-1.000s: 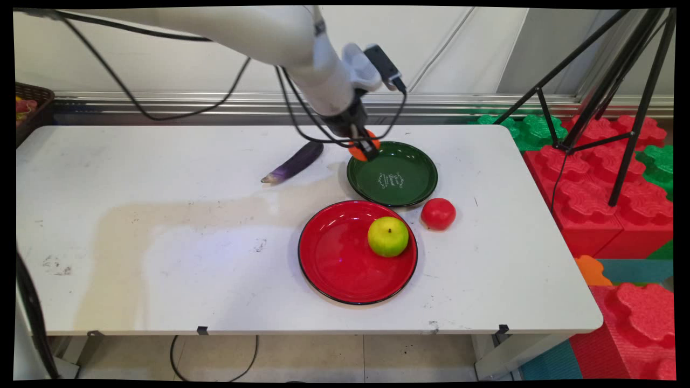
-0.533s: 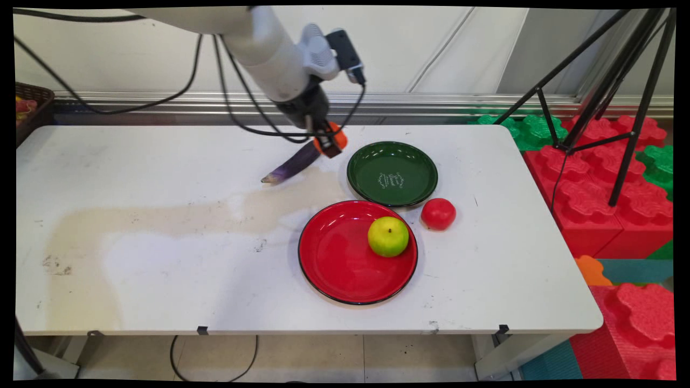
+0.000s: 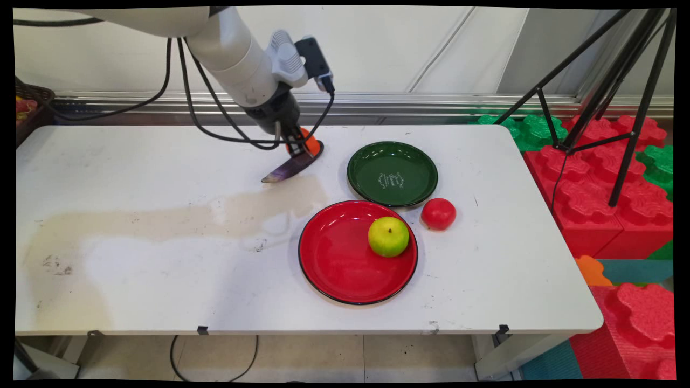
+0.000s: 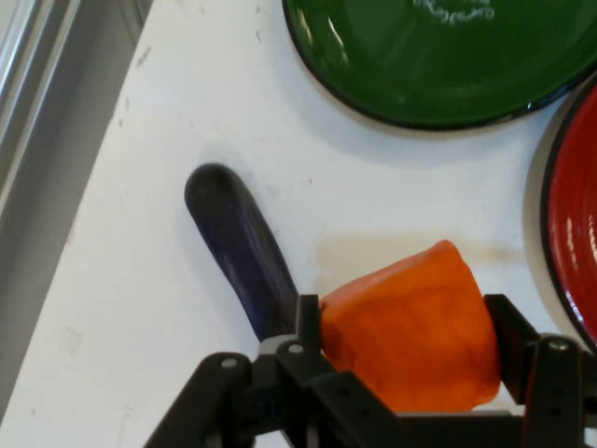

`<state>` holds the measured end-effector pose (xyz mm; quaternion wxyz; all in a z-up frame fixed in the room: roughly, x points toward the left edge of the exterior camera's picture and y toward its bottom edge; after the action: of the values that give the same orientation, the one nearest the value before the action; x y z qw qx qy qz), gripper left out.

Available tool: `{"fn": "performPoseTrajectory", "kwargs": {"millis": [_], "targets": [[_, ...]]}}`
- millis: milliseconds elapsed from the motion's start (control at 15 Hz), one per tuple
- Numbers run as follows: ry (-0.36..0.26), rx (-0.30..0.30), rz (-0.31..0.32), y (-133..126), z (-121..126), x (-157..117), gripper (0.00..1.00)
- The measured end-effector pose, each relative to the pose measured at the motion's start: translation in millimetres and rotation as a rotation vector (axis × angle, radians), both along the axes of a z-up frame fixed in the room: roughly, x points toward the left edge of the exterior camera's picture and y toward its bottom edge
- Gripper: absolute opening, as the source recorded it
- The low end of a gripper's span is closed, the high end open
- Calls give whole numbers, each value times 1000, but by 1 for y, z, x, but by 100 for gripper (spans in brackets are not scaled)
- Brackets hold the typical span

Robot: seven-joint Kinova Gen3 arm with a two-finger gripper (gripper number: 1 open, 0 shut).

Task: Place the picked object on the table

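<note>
Green plate (image 3: 392,173): white print, unreadable.

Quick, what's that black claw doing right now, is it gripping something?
Gripper: shut on the orange object, held above the eggplant.

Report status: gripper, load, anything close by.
Gripper shut on orange object, held above the table. Purple eggplant directly beneath. Green plate empty, off to the side.

The claw (image 4: 406,350) grips an orange fruit (image 4: 410,331); a purple eggplant (image 4: 238,247) lies at ten o'clock, a green plate (image 4: 438,65) at twelve.
</note>
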<state>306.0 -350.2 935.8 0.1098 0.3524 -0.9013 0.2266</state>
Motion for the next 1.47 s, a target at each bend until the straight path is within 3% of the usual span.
{"fn": "performPoseTrajectory", "kwargs": {"millis": [400, 867, 1467], "targets": [[-32, 30, 16, -8, -24, 5, 0], [-59, 81, 6, -30, -74, 2, 0], [-42, 105, -20, -41, -111, -1, 0]]}}
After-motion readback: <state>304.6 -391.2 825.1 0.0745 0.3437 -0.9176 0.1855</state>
